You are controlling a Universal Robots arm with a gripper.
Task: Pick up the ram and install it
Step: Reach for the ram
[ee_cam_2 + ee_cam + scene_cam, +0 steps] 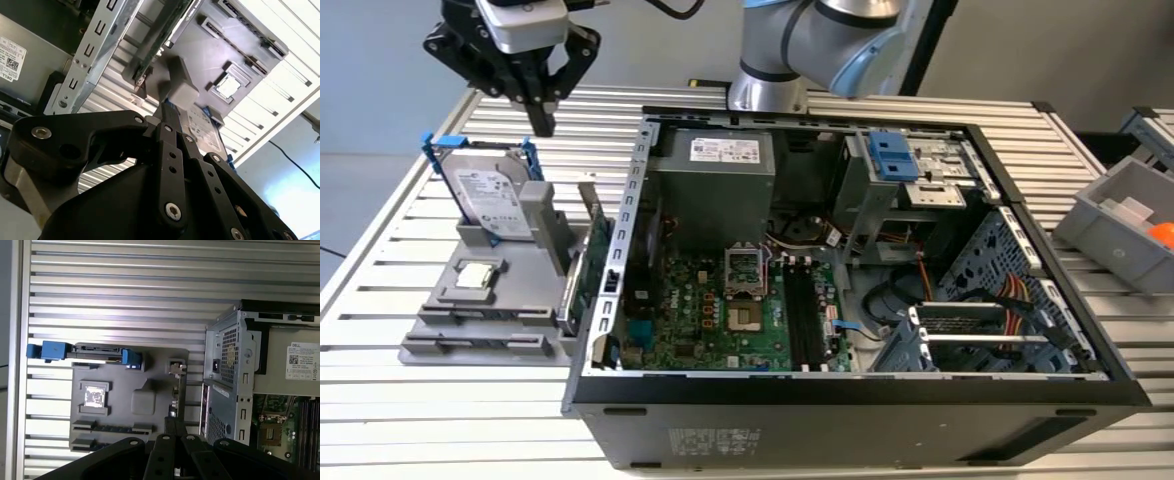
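Hanging in the air over the holder [467, 345] with the gripper [542, 122] pinched shut, nothing between the fingers. Directly beneath, as seen in the first wrist view: the holder's edge slot, roughly in line with the fingertips. In that slot, standing on its long edge, an expansion card, bluish-green and untouched, on the side of the holder nearest the case [854, 415]. Crowded there: the case's metal side wall just beside it on one flank, a grey post of the holder on the other. Farther along the holder, upright in a blue frame, the drive [494, 195]. Lying flat in a square recess near the middle, the processor [478, 275]. Inside the open case, a green motherboard [707, 310] with long dark memory slots [803, 315], and a power supply [714, 170] at the back. At the exterior view's right, a grey bin [1114, 225]. Under everything, a tabletop [440, 410] of ribbed aluminium slats. Behind, the arm's base [767, 85] and a plain grey-blue wall.
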